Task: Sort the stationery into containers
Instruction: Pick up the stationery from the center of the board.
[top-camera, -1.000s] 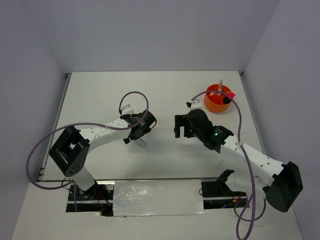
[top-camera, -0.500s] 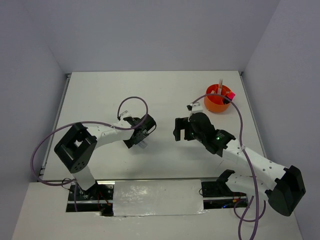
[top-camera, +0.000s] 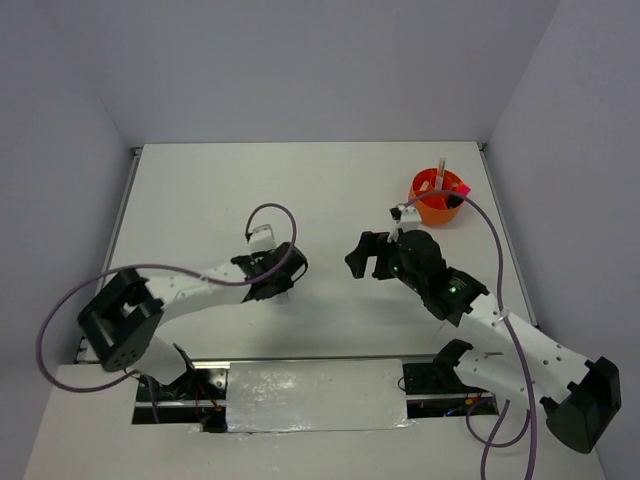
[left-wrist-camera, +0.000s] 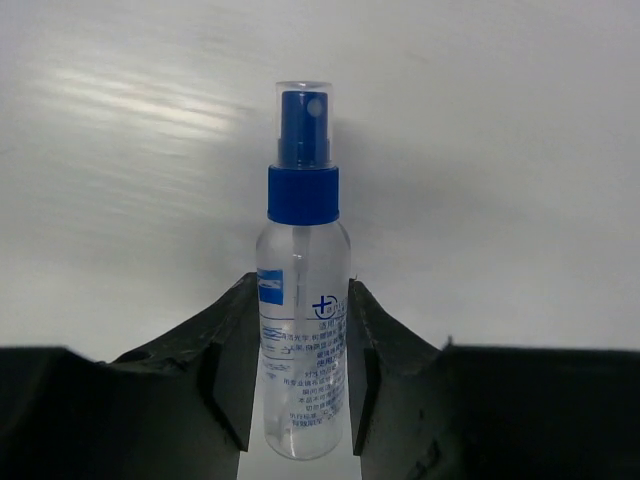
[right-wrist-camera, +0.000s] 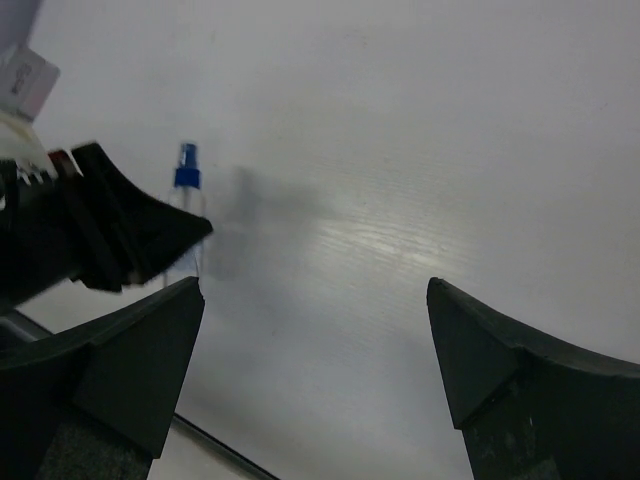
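The blue-capped clear tube (left-wrist-camera: 302, 320) stands on the white table, cap pointing up. My left gripper (left-wrist-camera: 300, 286) is shut on its body, both fingers touching its sides. From above, the left gripper (top-camera: 279, 283) sits left of centre and the tube (top-camera: 286, 294) barely shows under it. A small whitish block (top-camera: 260, 234) is fixed on top of the left gripper. The orange tub (top-camera: 428, 210) stands at the back right with a pink-capped highlighter (top-camera: 459, 188) and a thin orange pen (top-camera: 441, 170) in it. My right gripper (top-camera: 366, 256) hovers open mid-table, nothing between its fingers (right-wrist-camera: 150, 340).
The right wrist view shows the tube (right-wrist-camera: 187, 200), the left gripper's fingers (right-wrist-camera: 120, 235) and the whitish block (right-wrist-camera: 25, 78) at its left. A purple cable (top-camera: 270, 215) loops over the left arm. Raised table rims run along the left (top-camera: 122, 215) and right (top-camera: 505, 240) edges.
The left gripper's jaws have closed onto the clear tube and its arm has moved slightly sideways. The right arm has shifted slightly right, still open.
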